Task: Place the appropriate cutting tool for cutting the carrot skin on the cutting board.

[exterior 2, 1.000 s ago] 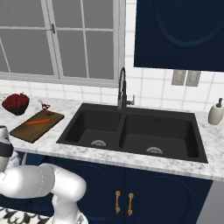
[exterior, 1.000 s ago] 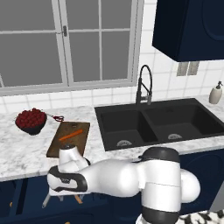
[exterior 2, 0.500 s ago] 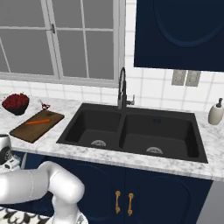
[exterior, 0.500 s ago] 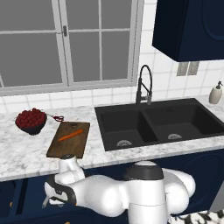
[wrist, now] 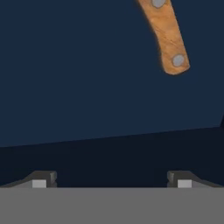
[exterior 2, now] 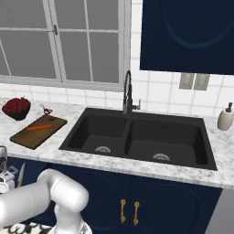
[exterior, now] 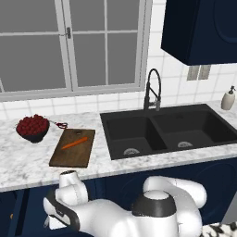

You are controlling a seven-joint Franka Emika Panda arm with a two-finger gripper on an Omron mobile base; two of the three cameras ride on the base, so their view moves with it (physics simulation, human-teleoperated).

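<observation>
The dark brown cutting board (exterior: 69,156) (exterior 2: 26,138) lies on the marble counter left of the sink, with the thin orange carrot (exterior: 75,143) (exterior 2: 40,127) on it. The silver peeler is out of view. My gripper (wrist: 111,179) hangs below the counter edge in front of the navy cabinets, with the hand (exterior: 62,208) at the lower left. Its fingertips (wrist: 40,180) stand wide apart, open, with nothing between them. An orange-brown knife handle (wrist: 168,37) with rivets lies ahead of the gripper against a dark navy surface. The knife (exterior 2: 20,174) also shows beside the hand.
A dark bowl of red fruit (exterior: 32,128) (exterior 2: 16,107) and a small red-handled tool (exterior: 60,124) (exterior 2: 46,111) sit behind the board. The black double sink (exterior: 166,132) with its faucet (exterior: 152,90) lies to the right. A soap bottle (exterior: 227,98) stands at the far right.
The hand has dropped from counter-edge height to below the counter, in front of the cabinets at the left. Board, carrot and bowl have not moved.
</observation>
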